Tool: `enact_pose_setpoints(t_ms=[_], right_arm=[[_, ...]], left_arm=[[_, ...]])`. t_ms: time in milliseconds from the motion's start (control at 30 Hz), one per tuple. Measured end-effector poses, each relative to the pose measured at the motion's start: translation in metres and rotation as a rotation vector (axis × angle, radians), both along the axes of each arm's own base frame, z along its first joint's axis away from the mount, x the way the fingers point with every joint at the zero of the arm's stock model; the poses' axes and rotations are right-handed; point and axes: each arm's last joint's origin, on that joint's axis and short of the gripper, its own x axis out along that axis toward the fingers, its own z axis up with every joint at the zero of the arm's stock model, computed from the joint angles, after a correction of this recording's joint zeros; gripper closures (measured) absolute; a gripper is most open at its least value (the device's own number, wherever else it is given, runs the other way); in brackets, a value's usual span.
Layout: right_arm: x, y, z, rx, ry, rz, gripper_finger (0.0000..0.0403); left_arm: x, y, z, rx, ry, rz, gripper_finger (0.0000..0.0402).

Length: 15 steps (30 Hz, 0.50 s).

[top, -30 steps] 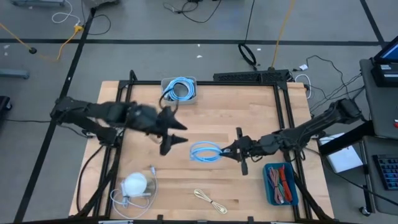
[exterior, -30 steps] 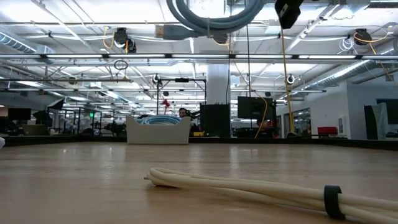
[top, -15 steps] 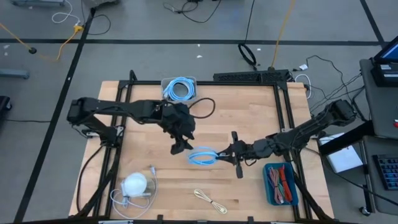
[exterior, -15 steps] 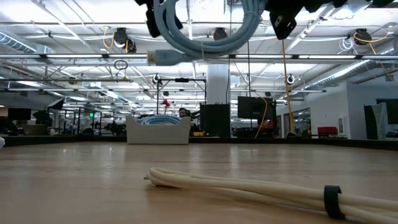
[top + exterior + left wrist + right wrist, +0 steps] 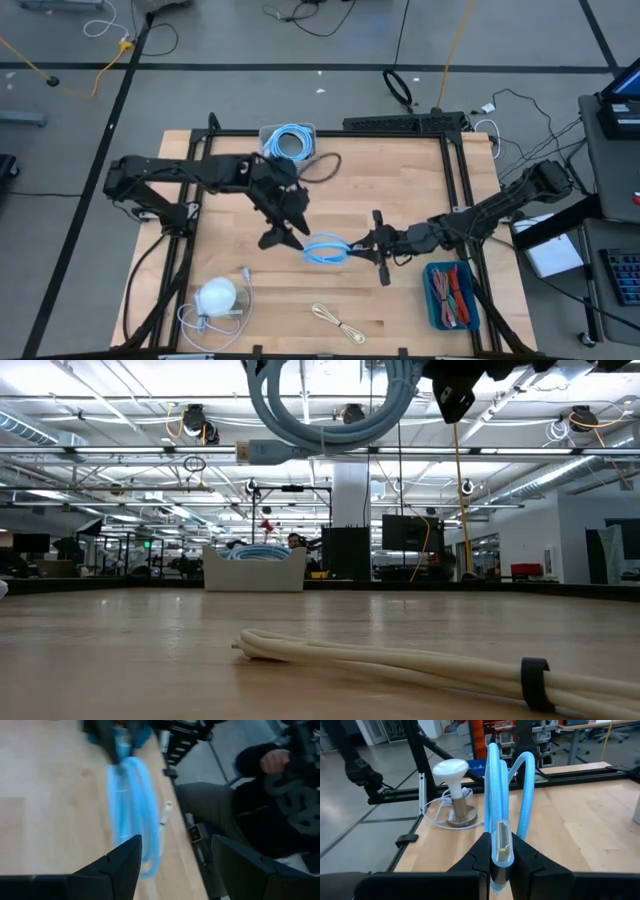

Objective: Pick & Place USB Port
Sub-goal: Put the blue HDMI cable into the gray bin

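Note:
A coiled light blue USB cable (image 5: pixel 325 248) hangs in the air at mid-table, and it shows at the top of the low view (image 5: pixel 320 405). My right gripper (image 5: pixel 362 245) reaches in from the right and is shut on it. My left gripper (image 5: pixel 282 237) is open just left of the coil. The coil (image 5: pixel 132 805) lies blurred ahead of its spread fingers, and I cannot tell whether they touch it. My right gripper (image 5: pixel 500 865) pinches the coil's bundled strands between its two fingers, right at the USB plug (image 5: pixel 501 840). The fingers come level from the table's right side. The coil (image 5: pixel 507 785) stands out ahead of them, lifted clear of the table.
A white bin (image 5: pixel 288 143) with another blue cable sits at the far edge. A white lamp (image 5: pixel 215 297) with its cord and a cream cable (image 5: pixel 338 322) lie near the front. A blue bin (image 5: pixel 452 293) of coloured cables sits at the right. A person (image 5: pixel 260 800) is beyond the table.
My left arm has swung in from the left, and its open gripper now sits beside the coil. My right gripper has carried the coil a little toward the table's left.

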Motion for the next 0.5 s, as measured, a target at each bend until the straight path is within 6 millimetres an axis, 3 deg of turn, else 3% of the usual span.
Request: enact_pose_setpoints(t_ms=[200,500], right_arm=[[0.003,-0.002,-0.004,-0.005,0.011,-0.005,0.0379],[0.006,0.0,-0.005,0.007,-0.004,0.017,0.0379]], left_arm=[[0.019,-0.014,-0.017,0.015,0.015,-0.022,0.0156],[0.02,-0.004,-0.021,0.159,0.022,0.113,0.0156]])
